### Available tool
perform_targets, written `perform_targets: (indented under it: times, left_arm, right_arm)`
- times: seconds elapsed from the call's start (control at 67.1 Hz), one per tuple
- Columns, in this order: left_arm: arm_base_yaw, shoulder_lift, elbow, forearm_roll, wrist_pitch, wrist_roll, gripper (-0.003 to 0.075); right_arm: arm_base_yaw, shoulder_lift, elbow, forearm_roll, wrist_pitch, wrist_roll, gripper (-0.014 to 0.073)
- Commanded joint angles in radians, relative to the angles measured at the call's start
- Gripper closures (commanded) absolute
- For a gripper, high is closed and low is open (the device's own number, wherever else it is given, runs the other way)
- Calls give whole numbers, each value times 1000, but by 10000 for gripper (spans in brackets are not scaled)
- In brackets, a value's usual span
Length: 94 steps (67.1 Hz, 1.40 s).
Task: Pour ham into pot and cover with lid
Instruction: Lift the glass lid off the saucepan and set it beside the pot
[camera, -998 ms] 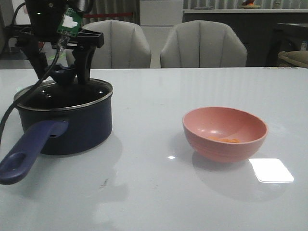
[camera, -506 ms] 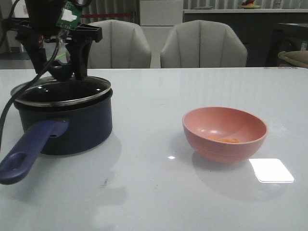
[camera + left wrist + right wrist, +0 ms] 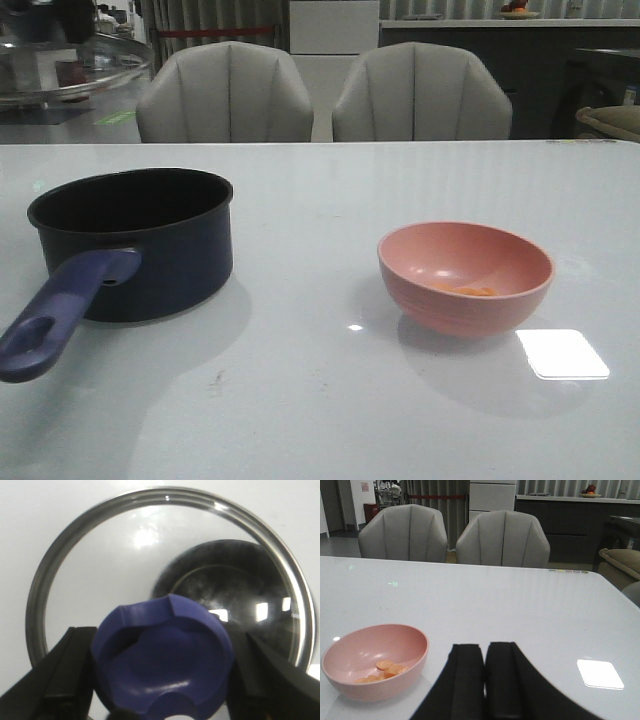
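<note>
The dark navy pot [image 3: 170, 265] stands open at the table's left, its purple-blue handle [image 3: 60, 310] pointing toward the front. My left gripper [image 3: 162, 680] is shut on the lid's dark blue knob [image 3: 162, 655] and holds the glass lid [image 3: 75, 70] high above and left of the pot. The pot shows through the glass in the left wrist view [image 3: 220, 580]. The ham [image 3: 470, 291], a few orange pieces, lies in the pink bowl [image 3: 465, 305] at the right. My right gripper [image 3: 485, 680] is shut and empty, well above the table, right of the bowl [image 3: 370, 685] and ham [image 3: 385, 669].
Two grey chairs [image 3: 225, 90] [image 3: 420, 90] stand behind the table's far edge. A bright light reflection [image 3: 562, 354] lies on the white tabletop in front of and to the right of the bowl.
My left gripper has lifted the lid off the pot, up and to the left. The pot now stands open. The bowl has not moved.
</note>
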Motion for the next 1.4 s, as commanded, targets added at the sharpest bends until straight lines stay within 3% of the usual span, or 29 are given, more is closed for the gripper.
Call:
perform_targets:
  times: [0.0,0.328,0.596,0.998,1.117,1.281,1.385]
  left_arm:
    - [67,-108,45,11,-91,18,433]
    - [240,-167,369,-73,-241,42,432]
    - [273,-135,628,-114,-457,42,432]
    - [273,-5,693,-96,-517,42,422]
    - [273,9,693,-82,-520,42,349]
    - [273,15,693,-44,-511,42,125]
    - [273,15,691,-8,-508,42,84]
  right_arm:
    - [1,-20,-6,-9,-88,-8,432]
    - [1,-20,-6,-9,-88,-8,432]
    - [1,-20,-6,-9,-88,-8,432]
    - [1,-20,-6,-9,-88,-8,432]
    - [1,-20,-6,-9,-88,-8,432]
    - [1,-20,-6,-9,-88,-8,432]
    - [1,-20,-6,-9,-88,-8,432]
